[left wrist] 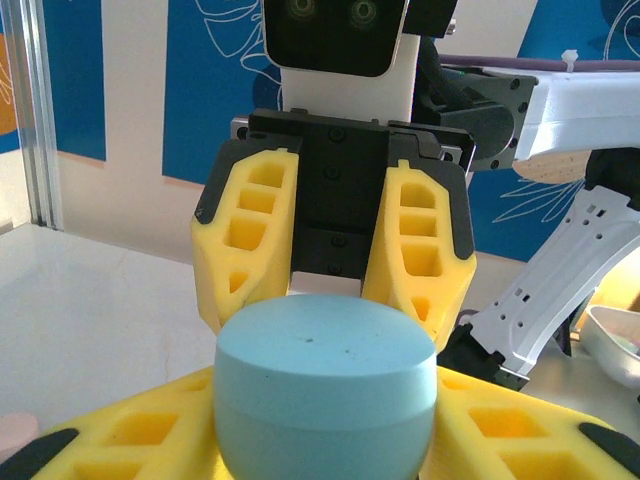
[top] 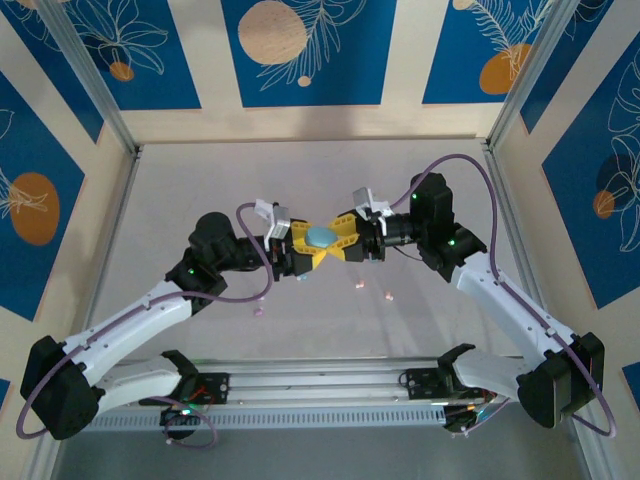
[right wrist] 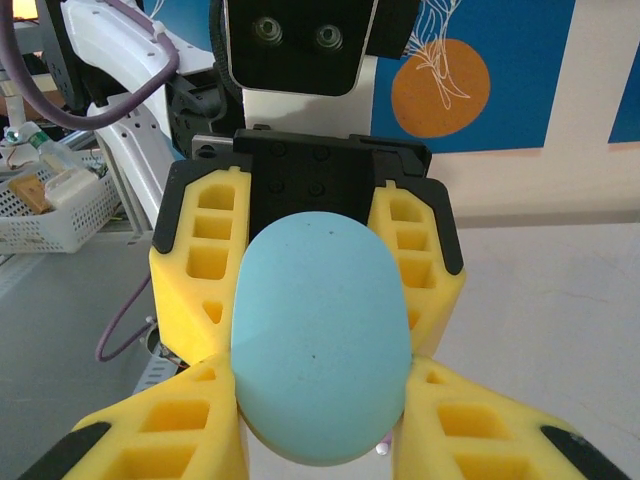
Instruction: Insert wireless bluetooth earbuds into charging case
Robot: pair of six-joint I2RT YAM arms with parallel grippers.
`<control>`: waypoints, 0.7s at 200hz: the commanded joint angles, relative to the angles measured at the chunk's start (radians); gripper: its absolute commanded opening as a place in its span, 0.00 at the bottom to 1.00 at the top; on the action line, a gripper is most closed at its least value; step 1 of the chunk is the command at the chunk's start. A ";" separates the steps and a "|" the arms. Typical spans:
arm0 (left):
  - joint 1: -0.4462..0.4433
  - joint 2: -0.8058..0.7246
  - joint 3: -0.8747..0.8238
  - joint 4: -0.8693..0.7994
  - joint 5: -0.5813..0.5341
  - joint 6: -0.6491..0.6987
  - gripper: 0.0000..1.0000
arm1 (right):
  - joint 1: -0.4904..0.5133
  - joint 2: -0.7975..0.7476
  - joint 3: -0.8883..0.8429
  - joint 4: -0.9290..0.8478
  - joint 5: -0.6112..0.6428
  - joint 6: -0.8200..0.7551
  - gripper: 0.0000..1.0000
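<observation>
Where they meet mid-air, right gripper (top: 345, 238) clamps the blue case (top: 322, 236) and left gripper, not yet closed, has its fingers around it from the opposite side. Several tiny buds (top: 357, 288) lie loose on the table (top: 200, 180) nearby.

the pale grey table top (top: 320, 180) is smooth and a bit glossy, boxed in by walls on three sides. the back wall carries a deep blue panel (top: 340, 60) with white leaf outlines and a peach disc (top: 272, 32). the left wall has an orange disc (top: 35, 208) on blue, and the right side another (top: 505, 68). slim aluminium posts (top: 95, 75) stand at the far corners. off the table, seen from the right wrist, a white mesh basket (right wrist: 50, 205) holds odds and ends, too cluttered to name
</observation>
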 commanded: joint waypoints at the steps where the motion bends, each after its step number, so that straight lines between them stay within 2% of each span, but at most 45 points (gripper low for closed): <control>1: -0.010 -0.015 -0.002 0.100 0.020 -0.041 0.46 | 0.014 0.002 0.010 -0.041 0.014 -0.040 0.32; 41: -0.009 -0.006 -0.002 0.113 0.028 -0.056 0.44 | 0.021 0.004 0.016 -0.064 0.019 -0.070 0.32; 82: -0.010 -0.007 -0.001 0.099 0.035 -0.045 0.31 | 0.024 0.007 0.028 -0.076 0.020 -0.069 0.33; 140: -0.014 -0.050 -0.037 0.087 0.028 0.067 0.24 | -0.021 0.035 0.082 -0.061 0.076 0.234 0.48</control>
